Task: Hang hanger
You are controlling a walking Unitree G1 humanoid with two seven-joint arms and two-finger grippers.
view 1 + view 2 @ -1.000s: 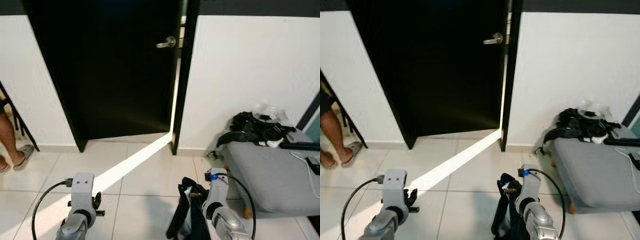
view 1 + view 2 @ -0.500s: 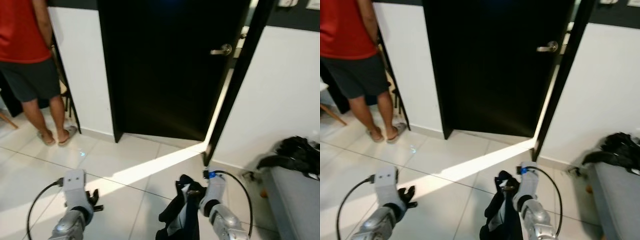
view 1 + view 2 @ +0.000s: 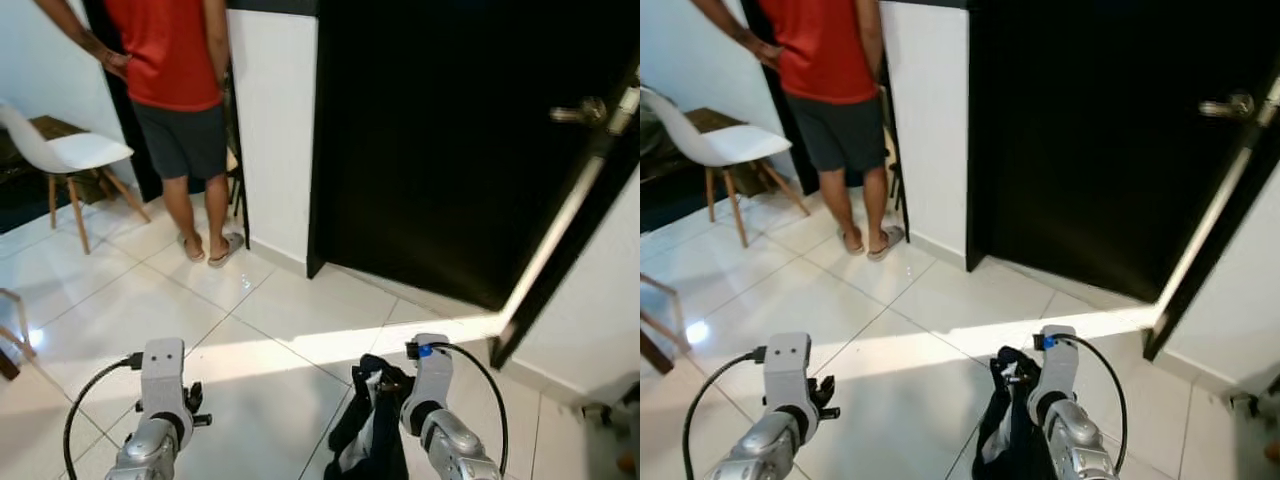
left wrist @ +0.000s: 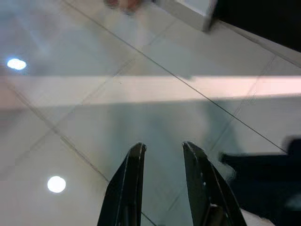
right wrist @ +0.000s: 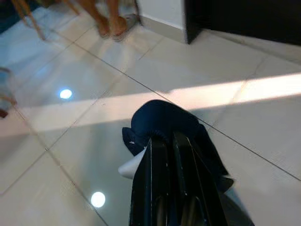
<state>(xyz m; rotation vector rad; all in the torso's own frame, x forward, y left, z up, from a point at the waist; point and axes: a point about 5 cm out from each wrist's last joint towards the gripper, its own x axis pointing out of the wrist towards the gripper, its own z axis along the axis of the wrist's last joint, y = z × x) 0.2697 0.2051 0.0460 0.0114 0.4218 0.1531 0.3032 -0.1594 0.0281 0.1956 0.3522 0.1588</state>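
Observation:
My right gripper [image 3: 384, 384] is held low over the white tile floor, shut on the top of a dark garment [image 3: 366, 440] that hangs down from it. In the right wrist view the two fingers [image 5: 159, 155] lie close together, with the navy cloth [image 5: 162, 120] bunched over their tips. A white piece [image 5: 130, 167] sticks out beside them; I cannot tell whether it is the hanger. My left gripper [image 4: 163, 147] is open above bare tiles, with nothing between its fingers, and is also seen low on my left as the left gripper [image 3: 192, 407].
A person in a red shirt and dark shorts [image 3: 181, 92] stands at the far left beside a white wall. A white chair [image 3: 68, 152] is further left. A black door [image 3: 460, 160] with a metal handle [image 3: 580, 112] stands ajar ahead right, casting a light strip on the floor.
The camera has swung left: the grey sofa and black bag have left the picture, and the person and chair have come in. Both grippers have swung along with it and keep their hold.

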